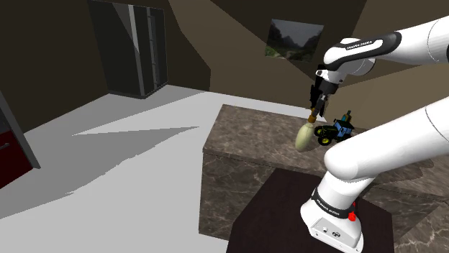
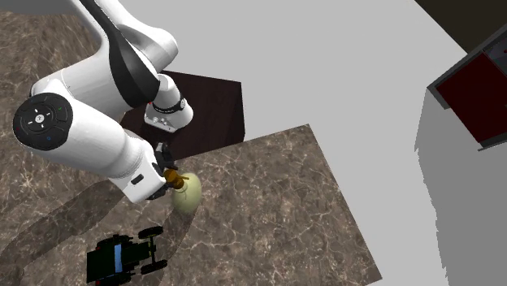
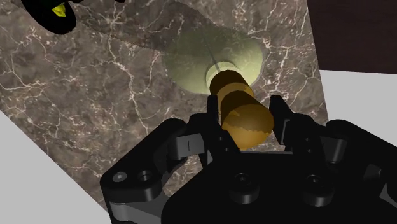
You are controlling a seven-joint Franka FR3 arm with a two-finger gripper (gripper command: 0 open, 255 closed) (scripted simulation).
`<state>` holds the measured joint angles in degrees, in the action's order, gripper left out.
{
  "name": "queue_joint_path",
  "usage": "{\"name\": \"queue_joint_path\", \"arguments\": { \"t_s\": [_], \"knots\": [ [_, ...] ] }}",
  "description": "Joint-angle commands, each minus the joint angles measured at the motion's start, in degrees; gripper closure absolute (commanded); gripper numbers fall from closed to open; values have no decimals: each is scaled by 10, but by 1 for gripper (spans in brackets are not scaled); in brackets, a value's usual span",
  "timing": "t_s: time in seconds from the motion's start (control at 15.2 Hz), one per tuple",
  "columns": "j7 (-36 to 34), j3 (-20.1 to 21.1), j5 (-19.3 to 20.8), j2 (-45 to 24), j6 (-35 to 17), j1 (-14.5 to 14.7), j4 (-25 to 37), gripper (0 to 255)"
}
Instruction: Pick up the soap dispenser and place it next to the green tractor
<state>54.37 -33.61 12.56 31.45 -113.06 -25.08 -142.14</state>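
Already picked: gripper (image 1: 314,113) fingers (image 3: 280,121) clamped on the soap dispenser (image 1: 306,136) top, bottle just beside the green tractor (image 1: 337,131) at the counter (image 1: 245,136) — left, likely: set down, release.

Marble counter (image 1: 245,133), matt soap dispenser (image 1: 306,136).
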Motion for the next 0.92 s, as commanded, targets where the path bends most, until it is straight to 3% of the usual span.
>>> {"name": "queue_joint_path", "arguments": {
  "t_s": [0.0, 0.07, 0.13, 0.46, 0.73, 0.86],
  "knots": [
    [0, 0, 0, 0, 0, 0, 0, 255],
    [0, 0, 0, 0, 0, 0, 0, 255],
    [0, 0, 0, 0, 0, 0, 0, 0],
    [0, 0, 0, 0, 0, 0, 0, 0],
    [0, 16, -7, 15, 76, 0, 63, 0],
    [0, 16, -7, 15, 76, 0, 63, 0]
  ]
}}
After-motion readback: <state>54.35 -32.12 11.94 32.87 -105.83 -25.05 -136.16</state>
